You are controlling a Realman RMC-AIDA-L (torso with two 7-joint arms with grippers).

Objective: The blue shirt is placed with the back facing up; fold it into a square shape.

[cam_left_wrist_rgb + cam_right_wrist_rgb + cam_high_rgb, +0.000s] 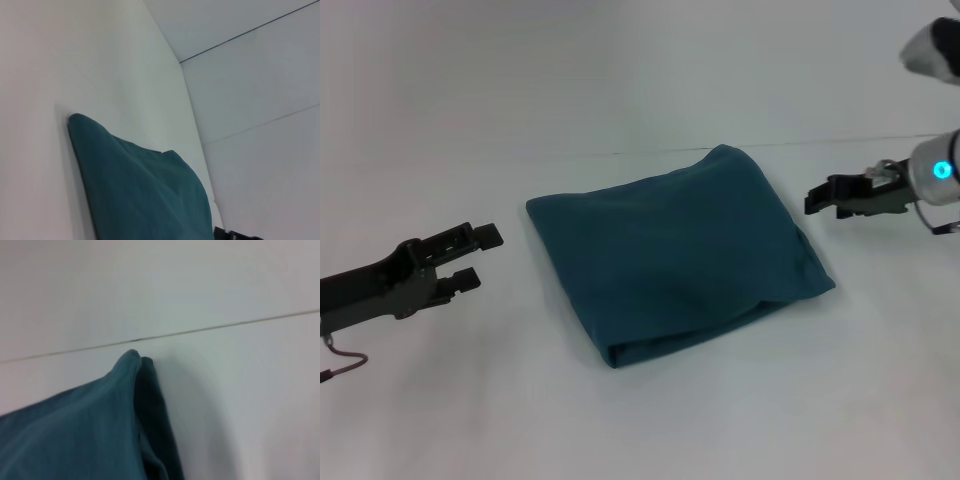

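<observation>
Item: the blue shirt (pixel 675 250). Dark teal short-sleeved knit, plain. It lies at the centre of the white worktop (pixel 620 90), already gathered into a compact, roughly square packet turned at a slant. One corner points far, toward the thin seam line that crosses the worktop; the stacked layer edges show along the near side.

Handling, by judgement: light, soft and limp, with no stiffness of its own. The layers would probably slide over one another and sag if lifted by one point. The best holds look like the corners or the doubled edges, pinching all layers together, one end effector to each side. The right wrist view shows the far corner as two layers standing slightly apart, so a pinch there might catch only the top one.

Left end effector (pixel 470 255): to the left of the packet, clear of it, raised well above the worktop. Its fingers stand parted with a plain gap, and it holds nothing.

Right end effector (pixel 817 197): to the right of the packet, near its far right edge but not touching. Its fingers look slightly parted, and it holds nothing.

Progress, by judgement: the fold appears finished or nearly so.

Containers: none in view; nothing is stored or held anywhere.
</observation>
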